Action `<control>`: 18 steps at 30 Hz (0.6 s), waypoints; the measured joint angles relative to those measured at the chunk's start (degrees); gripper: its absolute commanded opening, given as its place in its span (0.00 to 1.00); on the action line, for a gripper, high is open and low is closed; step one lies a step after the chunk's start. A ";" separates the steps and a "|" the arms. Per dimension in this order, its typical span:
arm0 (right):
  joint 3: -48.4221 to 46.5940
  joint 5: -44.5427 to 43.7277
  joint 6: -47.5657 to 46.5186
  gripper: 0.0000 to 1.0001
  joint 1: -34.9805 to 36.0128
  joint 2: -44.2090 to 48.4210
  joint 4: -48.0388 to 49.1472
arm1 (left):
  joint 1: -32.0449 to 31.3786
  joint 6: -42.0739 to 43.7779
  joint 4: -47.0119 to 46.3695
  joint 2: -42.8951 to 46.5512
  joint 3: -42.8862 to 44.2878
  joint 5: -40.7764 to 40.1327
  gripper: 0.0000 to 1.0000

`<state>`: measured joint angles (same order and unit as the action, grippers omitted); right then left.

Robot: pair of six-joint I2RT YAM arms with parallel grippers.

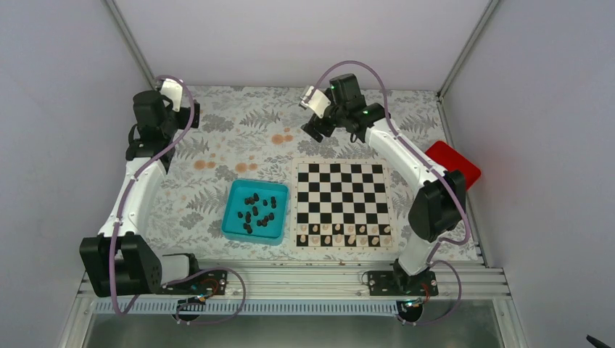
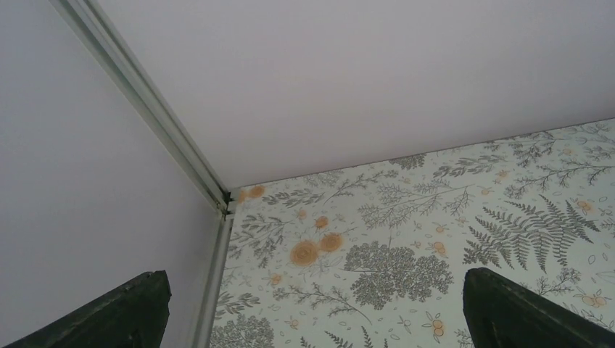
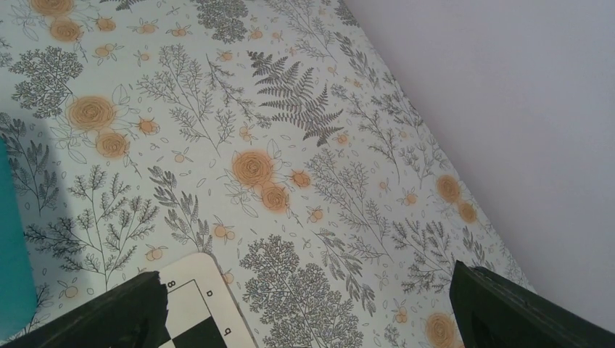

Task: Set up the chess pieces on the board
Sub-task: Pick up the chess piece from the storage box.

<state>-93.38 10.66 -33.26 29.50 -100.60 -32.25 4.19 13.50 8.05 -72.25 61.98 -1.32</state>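
- Fern-and-flower printed covering point(image 1: 239, 156) spreads over the table, inside pale grey walls.
- The left gripper point(image 2: 312, 319) is spread wide with nothing between its fingers point(image 2: 116, 312). It points at the far left corner of the enclosure, and its wrist view shows only the walls and covering beyond the dark finger ends.
- The right gripper point(image 3: 308, 319) is likewise parted wide and empty. It hangs over bare covering just beyond the far left corner of the board point(image 1: 341, 190).
- The dark chess pieces point(image 1: 257, 210) lie loosely heaped in the teal tray point(image 1: 232, 217), just left of the board and well apart from both grippers.
- Pale pieces point(image 1: 344, 233) stand along the board's nearest rows.
- A red box point(image 1: 457, 163) lies right of the board, partly hidden by the right arm.
- Individual pieces are too small to tell their kind.
- In the right wrist view the tray is only a teal sliver at the left edge, and the board corner is cut off.
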 measured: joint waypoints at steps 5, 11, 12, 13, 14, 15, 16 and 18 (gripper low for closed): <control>0.00 -0.61 -0.20 1.00 0.09 0.00 0.00 | 0.17 0.46 -0.02 0.26 0.00 0.07 1.00; 0.00 -1.36 -0.17 1.00 0.07 0.00 0.02 | 0.20 2.25 0.07 0.31 -0.02 1.53 1.00; 0.00 -1.38 -0.17 1.00 0.09 0.00 0.02 | 0.20 2.64 0.07 0.37 -0.07 1.90 1.00; -0.02 -1.36 -0.15 1.00 0.07 -0.02 -0.04 | 0.20 3.15 -0.02 0.55 -0.28 2.32 1.00; -0.20 -1.29 -0.13 1.00 0.07 -0.11 -0.39 | 0.20 3.72 -0.02 0.79 -0.52 2.60 1.00; -0.85 -1.09 -0.09 0.99 0.09 -0.44 -1.29 | 0.20 4.13 -0.20 1.03 -0.81 2.91 1.00; -2.27 -0.50 0.02 0.98 0.15 -1.16 -2.58 | 0.20 4.57 -0.48 1.33 -1.22 3.06 1.00; -4.92 0.92 0.11 0.92 0.66 -2.69 -4.42 | 0.20 5.25 -0.79 1.51 -1.57 3.04 1.00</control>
<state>-98.30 11.57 -33.15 30.15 -103.28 -36.67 4.38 18.74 7.27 -70.74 60.40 1.72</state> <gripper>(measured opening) 0.983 1.000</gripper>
